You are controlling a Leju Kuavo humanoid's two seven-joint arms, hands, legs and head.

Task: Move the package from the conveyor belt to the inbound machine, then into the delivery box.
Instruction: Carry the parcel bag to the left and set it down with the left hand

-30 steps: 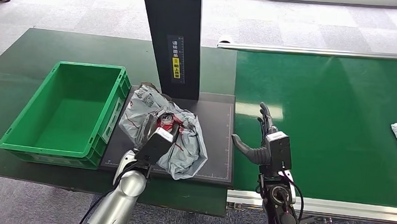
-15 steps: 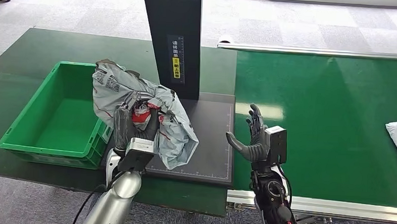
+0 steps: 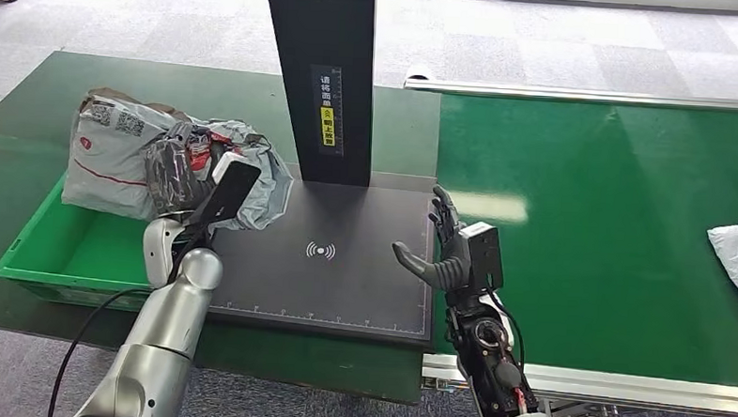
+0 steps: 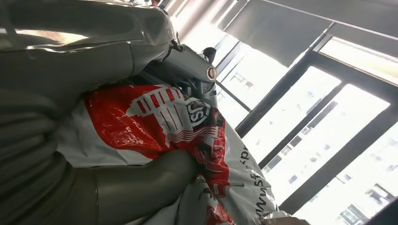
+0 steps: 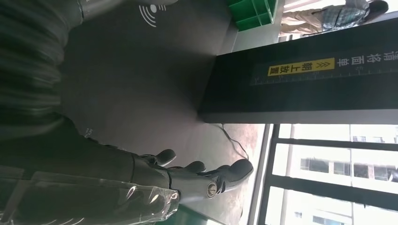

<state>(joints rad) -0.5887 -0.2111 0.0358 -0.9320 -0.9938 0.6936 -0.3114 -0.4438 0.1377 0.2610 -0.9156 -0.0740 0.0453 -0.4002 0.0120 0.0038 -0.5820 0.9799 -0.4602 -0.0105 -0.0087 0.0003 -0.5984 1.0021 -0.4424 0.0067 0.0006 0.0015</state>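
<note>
The package [image 3: 114, 155] in my left hand [image 3: 174, 176] is crinkled, glossy plastic film, grey with red print. The box [image 3: 58, 251] looks like hard plastic, the machine [image 3: 344, 273] plate matt black, the belt [image 3: 609, 228] smooth and faintly shiny.

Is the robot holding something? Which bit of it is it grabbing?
Yes. The left hand grips the grey package by its crumpled middle, above the green box. The right hand holds nothing.

Yellow label [image 3: 327, 127] — Chinese characters — on the black column [image 3: 320, 75].
</note>
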